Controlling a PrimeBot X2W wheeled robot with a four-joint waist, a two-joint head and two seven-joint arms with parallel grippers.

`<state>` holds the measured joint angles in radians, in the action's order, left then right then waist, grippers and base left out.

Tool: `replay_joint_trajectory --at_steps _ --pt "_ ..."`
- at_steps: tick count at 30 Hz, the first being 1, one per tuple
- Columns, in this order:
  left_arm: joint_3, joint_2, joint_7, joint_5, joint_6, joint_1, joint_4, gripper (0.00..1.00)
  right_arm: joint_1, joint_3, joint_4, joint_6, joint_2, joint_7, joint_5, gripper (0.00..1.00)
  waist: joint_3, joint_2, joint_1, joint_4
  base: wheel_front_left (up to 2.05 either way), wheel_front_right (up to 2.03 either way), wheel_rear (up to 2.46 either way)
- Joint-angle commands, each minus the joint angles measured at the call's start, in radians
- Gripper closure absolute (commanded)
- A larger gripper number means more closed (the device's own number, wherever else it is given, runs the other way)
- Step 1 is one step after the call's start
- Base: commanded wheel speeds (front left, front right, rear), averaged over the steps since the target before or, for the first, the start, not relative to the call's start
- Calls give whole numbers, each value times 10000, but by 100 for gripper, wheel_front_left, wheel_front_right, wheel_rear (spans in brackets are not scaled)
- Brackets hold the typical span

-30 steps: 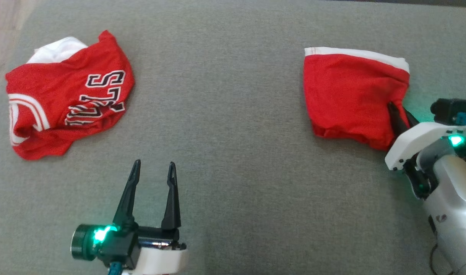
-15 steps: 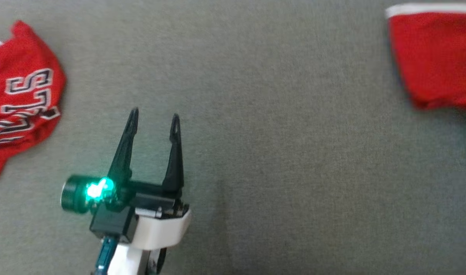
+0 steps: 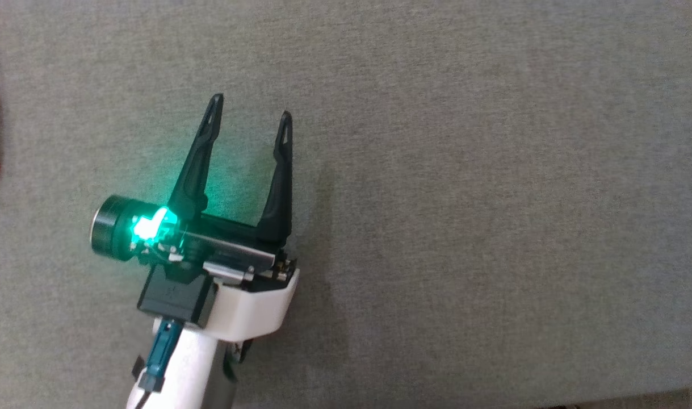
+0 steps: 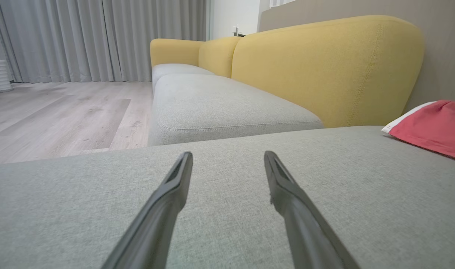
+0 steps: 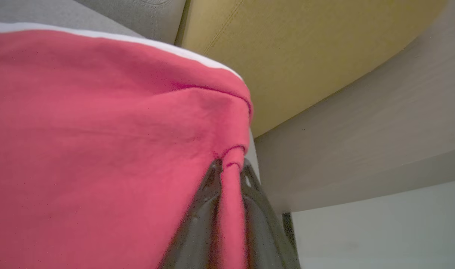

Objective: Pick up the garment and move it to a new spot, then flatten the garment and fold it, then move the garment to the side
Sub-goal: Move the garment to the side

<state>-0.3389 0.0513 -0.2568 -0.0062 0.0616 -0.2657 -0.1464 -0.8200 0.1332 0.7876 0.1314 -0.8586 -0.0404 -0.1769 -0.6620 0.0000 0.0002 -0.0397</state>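
This looks like a home living room. In the left wrist view a long sofa [image 4: 324, 71] with mustard-yellow backrests and grey fabric seat cushions [image 4: 220, 104] runs from the centre toward the upper middle. Floor-length grey curtains [image 4: 81, 37] hang across the upper left above a pale wood-plank floor [image 4: 63, 112]. The same woven grey upholstery [image 3: 493, 170] spreads across the head view.

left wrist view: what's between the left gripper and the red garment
Only bare grey cushion lies between the open left gripper and the red garment; the left wrist view shows it.
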Motion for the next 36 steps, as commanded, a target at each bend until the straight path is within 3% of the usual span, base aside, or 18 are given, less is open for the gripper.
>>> replay_joint_trajectory --at_steps 1,3,6,10,15,16,24,28,36 --pt "157 -9 -49 19 18 -73 -322 0 174 -275 -304 -7 -429 -112 341 0 -140 0 -2 117 0 0 0" --pt "118 -10 -49 -46 64 -168 -248 0 312 -756 -482 -7 -123 -23 895 0 -90 0 -2 190 0 0 0" --pt "64 -10 -49 -108 309 -196 -81 0 830 -1753 -932 -7 935 36 1585 0 352 0 -2 353 0 0 0" --pt "144 -10 -49 -70 740 82 283 0 1619 -2385 -1522 -7 2577 -230 1691 0 1080 0 -2 418 0 0 0" --pt "514 -10 -49 -783 981 564 906 0 2572 -2163 -2057 -7 4522 -998 1389 0 2243 0 -2 404 0 0 0" --pt "514 -10 -49 -783 981 564 906 0 2572 -2163 -2057 -7 4522 -998 1389 0 2243 0 -2 404 0 0 0" --pt "1441 -10 -49 -1540 1149 1395 1789 0 3947 -1211 -1868 -7 7033 -2150 626 0 4284 0 -2 399 0 0 0" --pt "1675 -10 -49 -1433 1138 1857 1898 0 4897 -481 -2819 -7 7577 -2207 276 0 5193 0 -2 384 0 0 0" --pt "1770 -10 -49 -1323 888 3089 2047 0 7254 -222 -4693 -7 7989 -2212 423 0 6638 0 -2 515 0 0 0"
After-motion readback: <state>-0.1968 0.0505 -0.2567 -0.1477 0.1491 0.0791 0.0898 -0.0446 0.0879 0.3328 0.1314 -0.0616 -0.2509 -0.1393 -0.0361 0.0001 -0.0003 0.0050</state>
